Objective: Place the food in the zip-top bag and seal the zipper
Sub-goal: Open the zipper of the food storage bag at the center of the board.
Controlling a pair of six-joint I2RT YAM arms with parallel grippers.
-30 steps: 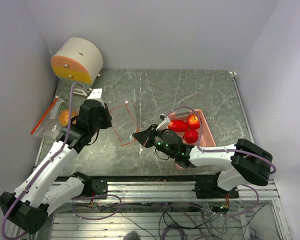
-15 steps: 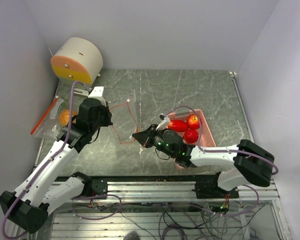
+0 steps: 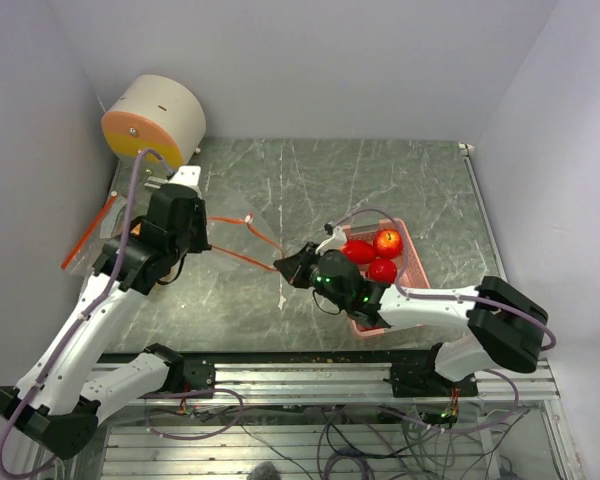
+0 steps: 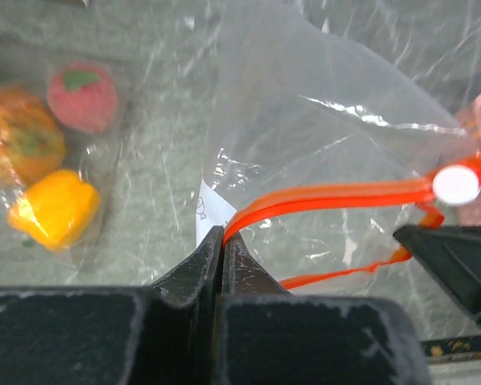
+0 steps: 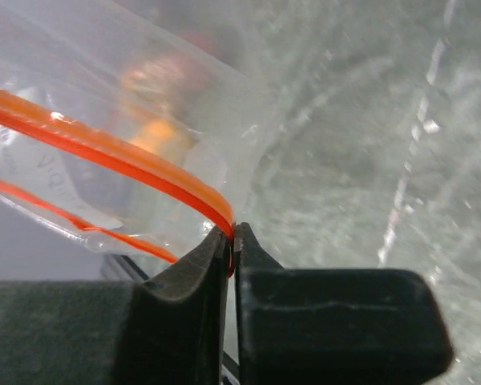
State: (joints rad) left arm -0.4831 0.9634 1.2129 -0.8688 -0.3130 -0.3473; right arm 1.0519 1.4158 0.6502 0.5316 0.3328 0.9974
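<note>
We log one clear zip-top bag (image 4: 329, 136), stretched over the tabletop (image 3: 380, 180): left fingers (image 4: 211, 247) clamp one end of its orange zipper (image 4: 329, 196), right fingers (image 5: 215, 247) the other. Red apples (image 3: 380, 255): in pink basket (image 3: 417, 268).

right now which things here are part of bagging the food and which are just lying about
For the job: zip-top bag, pinched at its orange zipper by left gripper and right gripper; red apples.
Just lying about: yellow pepper, pink peach and orange fruit, already in another bag; pink basket holding the apples; white and orange drum, back left.
</note>
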